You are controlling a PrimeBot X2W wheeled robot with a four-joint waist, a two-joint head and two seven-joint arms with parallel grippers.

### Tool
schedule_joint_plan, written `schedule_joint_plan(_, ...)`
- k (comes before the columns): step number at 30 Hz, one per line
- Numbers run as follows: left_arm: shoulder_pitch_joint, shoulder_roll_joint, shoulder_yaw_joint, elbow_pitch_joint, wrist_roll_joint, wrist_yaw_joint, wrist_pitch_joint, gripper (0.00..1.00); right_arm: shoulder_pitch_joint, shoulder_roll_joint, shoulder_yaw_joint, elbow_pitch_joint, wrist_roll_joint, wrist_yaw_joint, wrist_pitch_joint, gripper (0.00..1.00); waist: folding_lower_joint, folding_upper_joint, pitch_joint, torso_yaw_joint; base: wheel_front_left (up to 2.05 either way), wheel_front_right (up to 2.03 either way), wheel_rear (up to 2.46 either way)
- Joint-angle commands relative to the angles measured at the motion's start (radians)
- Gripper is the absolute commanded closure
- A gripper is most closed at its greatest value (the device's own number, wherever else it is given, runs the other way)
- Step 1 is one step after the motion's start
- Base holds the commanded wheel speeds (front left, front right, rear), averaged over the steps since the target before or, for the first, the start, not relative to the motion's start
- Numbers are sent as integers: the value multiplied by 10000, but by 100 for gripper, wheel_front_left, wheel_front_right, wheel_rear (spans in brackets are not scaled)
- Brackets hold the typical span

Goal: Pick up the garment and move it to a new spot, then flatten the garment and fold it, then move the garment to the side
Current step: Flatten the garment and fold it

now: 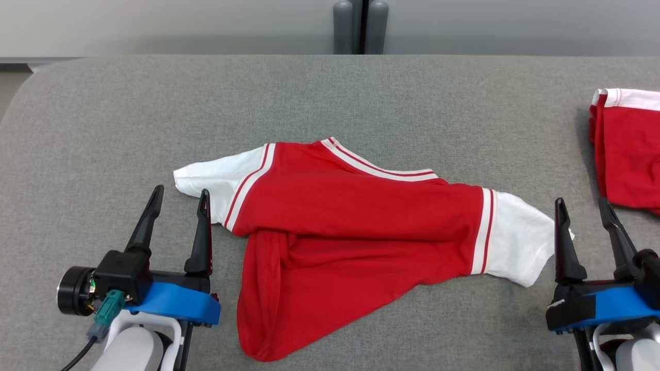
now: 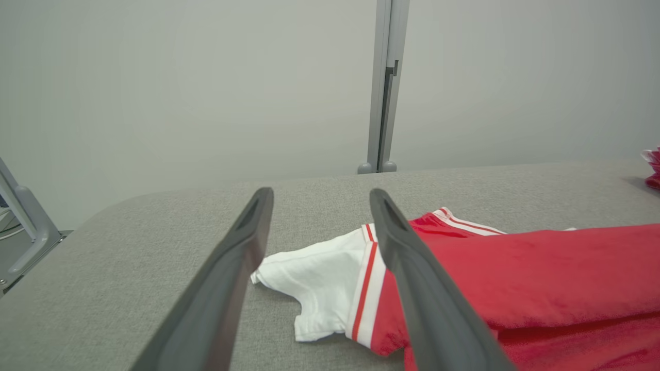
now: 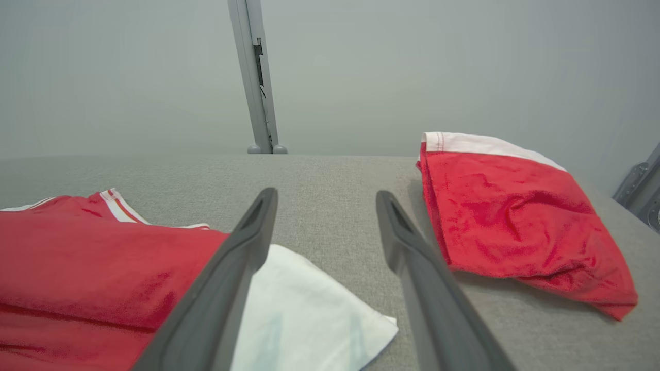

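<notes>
A red T-shirt with white sleeves (image 1: 350, 216) lies crumpled across the middle of the grey table (image 1: 309, 103), its lower body bunched toward the front. My left gripper (image 1: 180, 198) stands open beside the shirt's left white sleeve (image 2: 314, 278), holding nothing. By the right white sleeve (image 3: 304, 314) my right gripper (image 1: 582, 206) also stands open and holds nothing. In the left wrist view the shirt (image 2: 541, 278) spreads to the right of my left gripper (image 2: 319, 198). The right wrist view has my right gripper (image 3: 326, 198) over the sleeve's end.
A second red garment with a white band (image 1: 629, 149) lies folded at the table's right edge, also as the red bundle (image 3: 510, 216) right of my right fingers. A grey post (image 1: 361, 26) stands behind the table.
</notes>
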Motion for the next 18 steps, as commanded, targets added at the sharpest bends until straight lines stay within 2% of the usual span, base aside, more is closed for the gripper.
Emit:
schedule_joint_plan(1,97,43,6,10,-59,23,-46,0,167,22,22,-172,48,1,-6,0,0,-1,-90,-42,0,0,0)
schedule_joint_plan(9,685,153,27,-79,-191,225,50,0,1185,39,217,-1635,583,1,551,0,0,-1,-558,-168,0,0,0)
schedule_joint_plan(18,919,221,-89,-209,-209,319,202,0,1457,41,235,-2054,776,1,804,0,0,-1,-727,-164,0,0,0)
